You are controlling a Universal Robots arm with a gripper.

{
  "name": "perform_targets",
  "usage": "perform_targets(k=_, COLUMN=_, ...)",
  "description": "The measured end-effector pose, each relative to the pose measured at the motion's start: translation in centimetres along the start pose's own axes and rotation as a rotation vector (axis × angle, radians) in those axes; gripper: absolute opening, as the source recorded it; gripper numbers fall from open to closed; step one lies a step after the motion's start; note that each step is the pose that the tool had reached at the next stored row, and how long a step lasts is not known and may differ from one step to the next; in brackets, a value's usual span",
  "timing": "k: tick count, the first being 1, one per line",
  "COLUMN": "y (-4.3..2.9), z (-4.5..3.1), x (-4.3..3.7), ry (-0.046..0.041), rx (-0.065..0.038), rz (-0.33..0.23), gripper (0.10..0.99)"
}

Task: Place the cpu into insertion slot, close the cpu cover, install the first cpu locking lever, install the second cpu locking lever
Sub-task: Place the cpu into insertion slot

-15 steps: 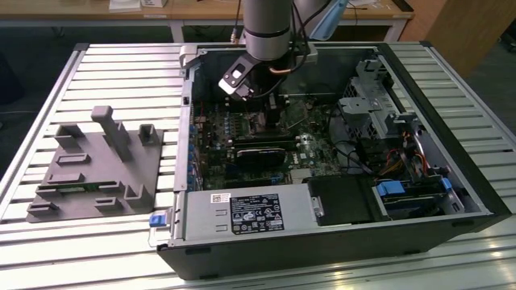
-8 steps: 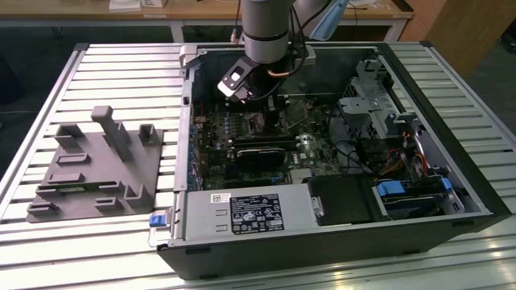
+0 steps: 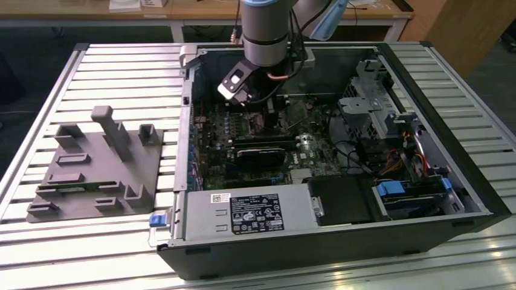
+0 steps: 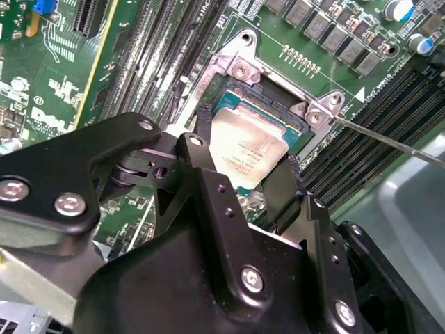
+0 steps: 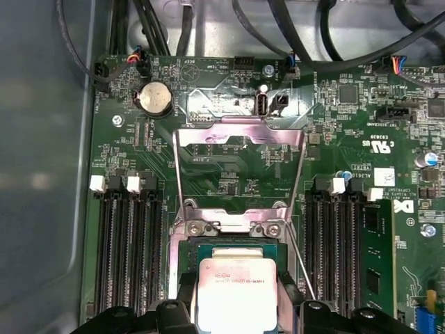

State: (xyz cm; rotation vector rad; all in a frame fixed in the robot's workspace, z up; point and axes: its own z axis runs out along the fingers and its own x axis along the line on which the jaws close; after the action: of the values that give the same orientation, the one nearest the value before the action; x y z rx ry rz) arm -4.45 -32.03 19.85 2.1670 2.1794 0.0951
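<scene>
Upper centre of the exterior view, gripper (image 3: pixel 260 107) w/ jaws wide open, flanking the cpu (image 4: pixel 247 147) just above the insertion slot (image 4: pixel 264 101) in the second wrist view; if seated tilted/off-square, it could jam or damage the slot.

your cpu (image 4: pixel 247 149), a pale silvery square with print on top, is flanked at two sides by the end effector (image 4: pixel 243 170) right over the dark slot (image 4: pixel 268 103); whether it's seated you can't tell. the silvery windowed cover (image 5: pixel 243 136) stands flipped open, and a thin wire lever (image 4: pixel 389 141) juts out unlatched.
</scene>
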Motion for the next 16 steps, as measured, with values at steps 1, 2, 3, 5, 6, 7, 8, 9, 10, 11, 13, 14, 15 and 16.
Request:
perform_targets(k=1, y=-0.02, z=0.06, x=0.0, ry=0.0003, rx=0.0, rz=0.0, gripper=0.541)
perform_targets(k=2, y=-0.05, z=0.12, x=0.01, ry=0.0005, rx=0.0, rz=0.001, gripper=0.541)
perform_targets(k=3, y=-0.07, z=0.17, x=0.01, ry=0.0005, rx=0.0, rz=0.001, gripper=0.541)
perform_targets(k=5, y=-0.13, z=0.26, x=0.02, ry=0.0005, rx=0.0, rz=0.003, gripper=0.541)
perform_targets(k=6, y=-0.16, z=0.31, x=0.02, ry=0.0005, rx=0.0, rz=0.004, gripper=0.541)
perform_targets(k=7, y=-0.17, z=0.35, x=0.03, ry=0.0004, rx=0.0, rz=0.005, gripper=0.541)
perform_targets(k=8, y=-0.19, z=0.41, x=0.04, ry=0.0003, rx=0.0, rz=0.006, gripper=0.541)
perform_targets(k=9, y=-0.21, z=0.45, x=0.05, ry=0.0, rx=0.0, rz=0.007, gripper=0.541)
perform_targets(k=10, y=-0.21, z=0.5, x=0.05, ry=-0.0001, rx=0.0, rz=0.008, gripper=0.541)
perform_targets(k=11, y=-0.22, z=0.52, x=0.05, ry=-0.0001, rx=0.0, rz=0.009, gripper=0.541)
perform_targets(k=13, y=-0.22, z=0.52, x=0.05, ry=-0.0002, rx=0.0, rz=0.009, gripper=0.541)
perform_targets(k=14, y=-0.22, z=0.53, x=0.06, ry=0.0, rx=0.0, rz=0.01, gripper=0.541)
perform_targets(k=15, y=-0.22, z=0.53, x=0.06, ry=0.0, rx=0.0, rz=0.01, gripper=0.541)
perform_targets(k=16, y=-0.22, z=0.53, x=0.06, ry=0.0, rx=0.0, rz=0.01, gripper=0.541)
